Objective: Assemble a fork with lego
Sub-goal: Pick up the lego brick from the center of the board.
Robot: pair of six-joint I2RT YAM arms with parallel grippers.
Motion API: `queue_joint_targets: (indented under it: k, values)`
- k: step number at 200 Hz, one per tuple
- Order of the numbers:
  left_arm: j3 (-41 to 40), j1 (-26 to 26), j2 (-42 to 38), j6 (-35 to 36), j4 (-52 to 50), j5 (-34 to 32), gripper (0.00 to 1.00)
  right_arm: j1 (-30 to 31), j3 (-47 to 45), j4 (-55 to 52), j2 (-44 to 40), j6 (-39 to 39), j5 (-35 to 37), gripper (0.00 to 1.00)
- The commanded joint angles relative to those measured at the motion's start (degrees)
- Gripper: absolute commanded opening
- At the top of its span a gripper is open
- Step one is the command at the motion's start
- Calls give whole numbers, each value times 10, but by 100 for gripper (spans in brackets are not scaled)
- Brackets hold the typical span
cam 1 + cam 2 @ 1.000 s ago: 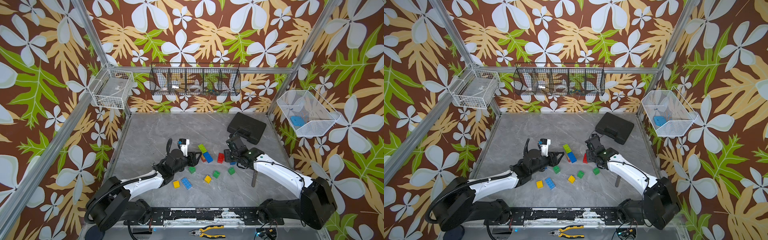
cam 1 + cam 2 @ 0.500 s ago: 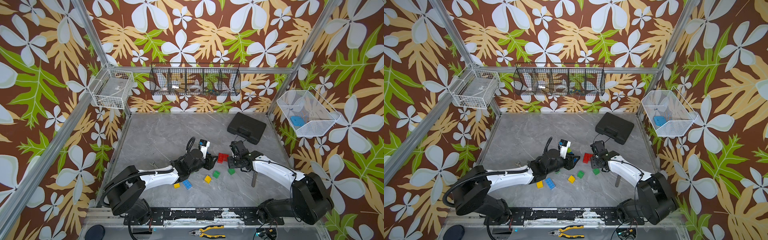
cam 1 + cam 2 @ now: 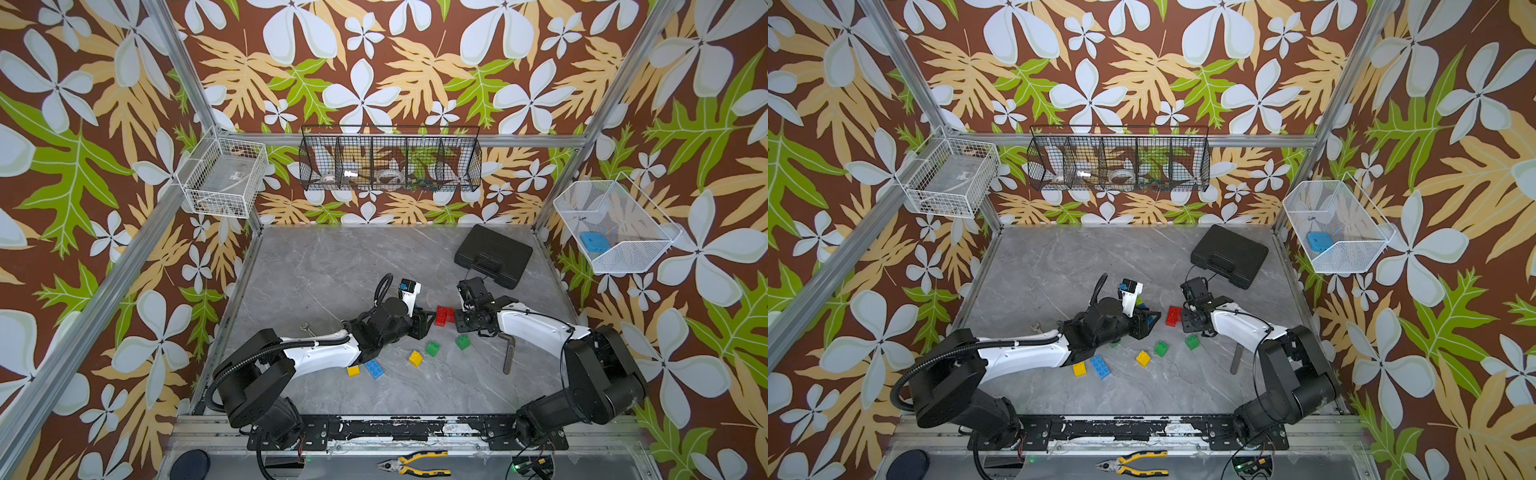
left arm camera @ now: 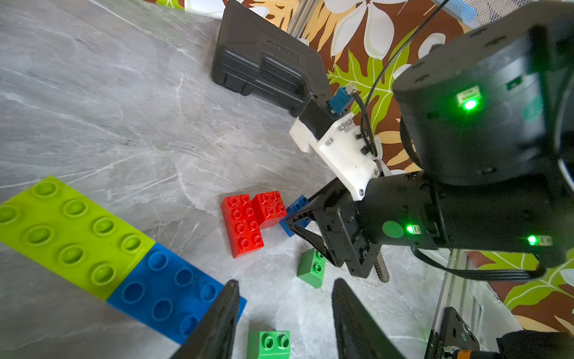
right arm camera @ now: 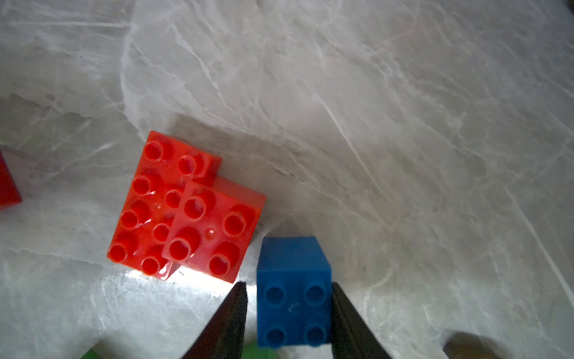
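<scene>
A red long brick with a red square brick stacked off-centre on it (image 3: 444,314) (image 5: 186,211) lies mid-table between both grippers. My right gripper (image 5: 289,284) (image 3: 459,322) is low, its jaws straddling a blue square brick (image 5: 293,298) (image 4: 295,214). One finger touches the brick and a thin gap shows at the other. My left gripper (image 4: 285,283) (image 3: 428,322) stands open over a green square brick (image 4: 268,343), beside a joined lime and blue long pair (image 4: 93,248). Loose green (image 3: 432,348), green (image 3: 462,342), yellow (image 3: 415,358), blue (image 3: 375,368) and yellow (image 3: 353,371) bricks lie nearer the front.
A black case (image 3: 492,255) sits at the back right. An L-shaped metal tool (image 3: 508,353) lies by the right arm, and a wrench (image 3: 306,328) by the left arm. Pliers (image 3: 415,461) rest on the front rail. Wire baskets hang on the walls.
My left arm has reached to the right, past the lime and blue pair toward the red bricks. The right gripper has dropped around the blue brick and its jaws have narrowed.
</scene>
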Motion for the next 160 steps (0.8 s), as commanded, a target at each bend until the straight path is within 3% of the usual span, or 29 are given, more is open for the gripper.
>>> queue_joint_targets:
  k: [1, 43, 90, 134, 160]
  values:
    - [6, -1, 2, 4, 7, -4, 51, 0, 5, 8, 8, -3, 10, 45]
    - [13, 0, 5, 10, 2, -6, 51, -1, 8, 18, 16, -3, 11, 44]
    - [19, 2, 3, 10, 2, -11, 51, -2, 14, 7, 14, 0, 28, 33]
    - [-10, 38, -33, -11, 30, 5, 51, 0, 24, -32, -80, 12, 96, 30]
    - [-49, 80, -58, -48, 68, 35, 51, 24, 60, -43, -128, -14, 54, 28]
